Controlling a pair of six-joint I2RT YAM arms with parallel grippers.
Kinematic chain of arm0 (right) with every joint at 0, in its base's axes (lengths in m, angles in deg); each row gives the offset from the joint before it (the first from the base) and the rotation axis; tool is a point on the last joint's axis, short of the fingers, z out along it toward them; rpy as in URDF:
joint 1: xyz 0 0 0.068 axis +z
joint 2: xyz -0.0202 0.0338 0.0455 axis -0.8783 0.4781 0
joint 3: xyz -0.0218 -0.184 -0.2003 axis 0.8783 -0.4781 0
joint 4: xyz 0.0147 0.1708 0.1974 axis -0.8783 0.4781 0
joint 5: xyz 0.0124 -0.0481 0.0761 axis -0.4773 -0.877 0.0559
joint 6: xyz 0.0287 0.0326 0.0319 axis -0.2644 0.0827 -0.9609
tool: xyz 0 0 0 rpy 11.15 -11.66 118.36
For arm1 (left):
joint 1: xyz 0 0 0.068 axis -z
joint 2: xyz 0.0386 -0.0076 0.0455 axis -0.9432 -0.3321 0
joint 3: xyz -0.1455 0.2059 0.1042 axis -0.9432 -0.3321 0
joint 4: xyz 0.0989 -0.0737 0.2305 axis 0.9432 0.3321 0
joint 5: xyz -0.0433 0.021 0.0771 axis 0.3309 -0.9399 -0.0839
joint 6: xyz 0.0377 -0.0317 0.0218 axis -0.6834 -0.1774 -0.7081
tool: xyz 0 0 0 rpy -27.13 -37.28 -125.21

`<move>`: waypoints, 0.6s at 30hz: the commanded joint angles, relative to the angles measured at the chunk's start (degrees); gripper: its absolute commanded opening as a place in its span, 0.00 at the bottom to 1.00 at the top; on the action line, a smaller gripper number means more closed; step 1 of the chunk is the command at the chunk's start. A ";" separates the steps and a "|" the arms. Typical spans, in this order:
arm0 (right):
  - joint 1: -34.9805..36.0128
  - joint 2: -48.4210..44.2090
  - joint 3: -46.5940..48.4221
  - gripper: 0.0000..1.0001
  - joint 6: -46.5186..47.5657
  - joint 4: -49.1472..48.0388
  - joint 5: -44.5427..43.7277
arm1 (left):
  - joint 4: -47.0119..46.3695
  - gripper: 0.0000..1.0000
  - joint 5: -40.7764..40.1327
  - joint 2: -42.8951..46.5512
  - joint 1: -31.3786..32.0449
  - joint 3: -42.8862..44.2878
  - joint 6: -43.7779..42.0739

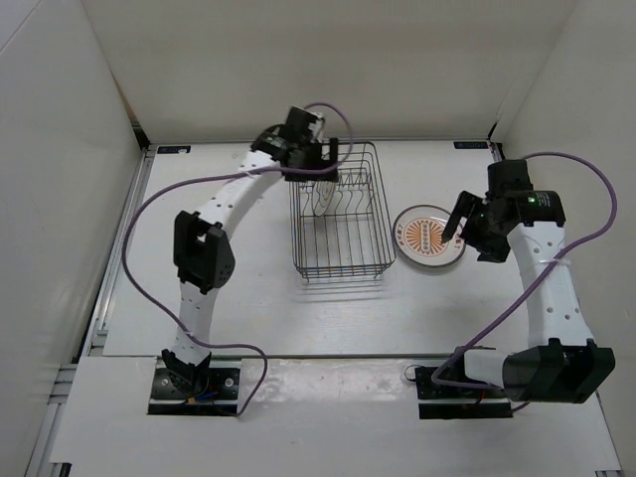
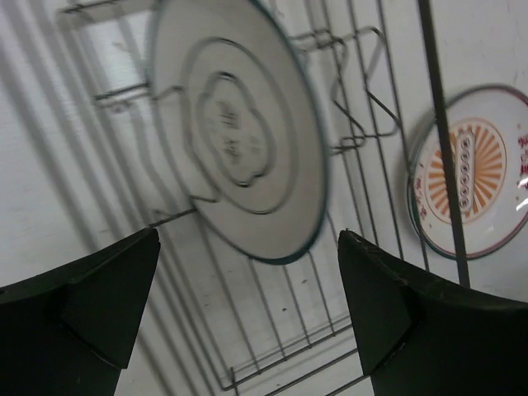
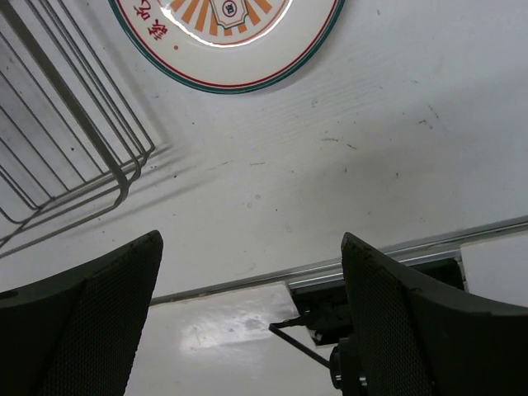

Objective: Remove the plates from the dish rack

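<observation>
The left claw (image 2: 247,239), two blunt black wedge-shaped fingers, hangs released over the far end of the dish rack (image 1: 343,234). Its jaws are spread wide, with nothing between them and nothing touched. The rack is a rectangular basket of thin dark metal wire with upright looped prongs. Directly under the claw, a round pale plate with faint grey marks (image 2: 239,132) and a dark rim stands on edge in the far part of the rack. It leans among the prongs and its outline is slightly blurred in the left wrist view. It is the only plate I can make out inside the rack; the near part shows only bare wires.

Just beside the rack's right side, outside it, a round glossy plate with an orange sunburst centre (image 1: 429,237) lies flat on the matte, lightly scuffed white table (image 3: 371,124). This sunburst plate has a teal rim with a thin red line inside it.

The right claw (image 3: 251,239) hovers on the far side of the sunburst plate from the rack. It is likewise released, with jaws wide, holding nothing. Its black fingers (image 3: 82,322) have a fine meshed texture, and bare table, a metal edge rail and part of a black bracket show between them.
</observation>
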 commanded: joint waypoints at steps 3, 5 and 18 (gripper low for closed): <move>4.00 -2.38 1.77 0.90 4.75 -1.84 -4.21 | -5.59 1.00 0.90 -4.84 2.30 6.56 -0.61; 4.71 -3.08 1.41 0.90 4.93 -1.84 -4.57 | -9.35 1.00 1.08 -6.34 2.48 6.49 0.97; 5.77 -3.09 0.27 0.90 5.72 -1.84 -6.68 | -14.73 0.62 4.51 -9.95 2.66 3.93 0.98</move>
